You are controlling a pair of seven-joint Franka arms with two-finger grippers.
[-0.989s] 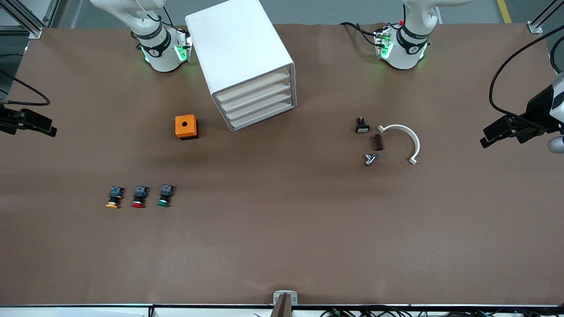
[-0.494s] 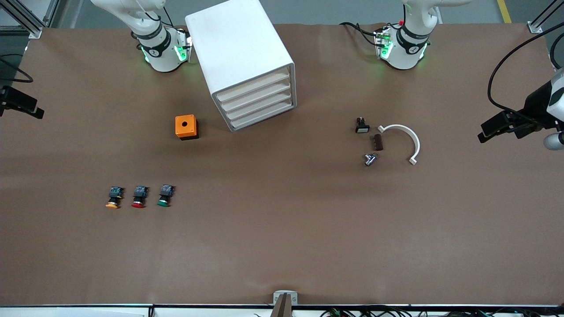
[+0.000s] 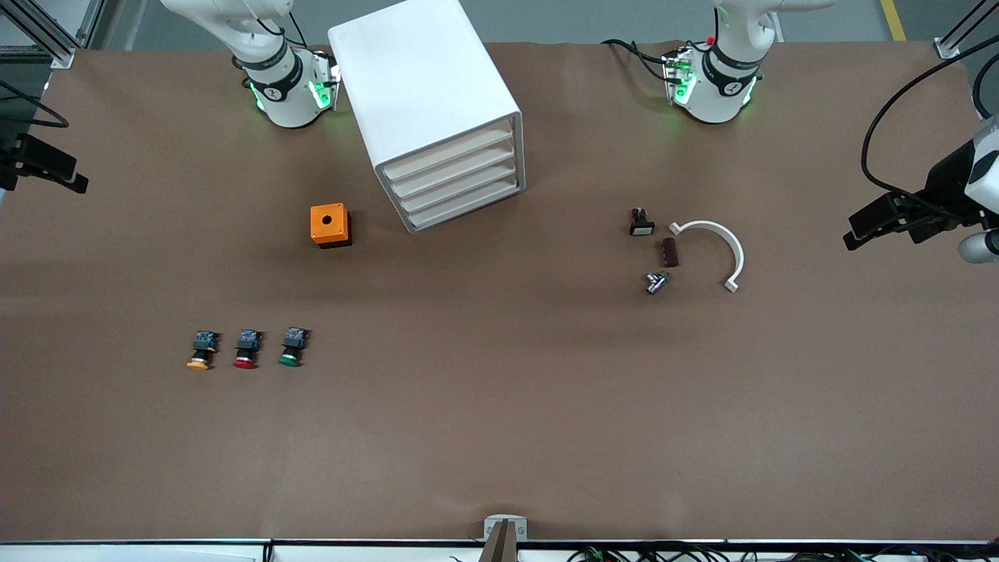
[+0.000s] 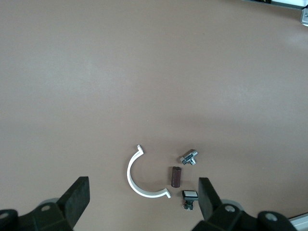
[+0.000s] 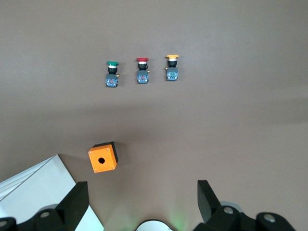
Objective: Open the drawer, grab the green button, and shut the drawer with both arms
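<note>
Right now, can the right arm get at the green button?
Probably yes. The green button lies in the open toward the right arm's end of the table, last in a row with the red button beside it. The right tool is open, up at the table's edge, nothing between.
</note>
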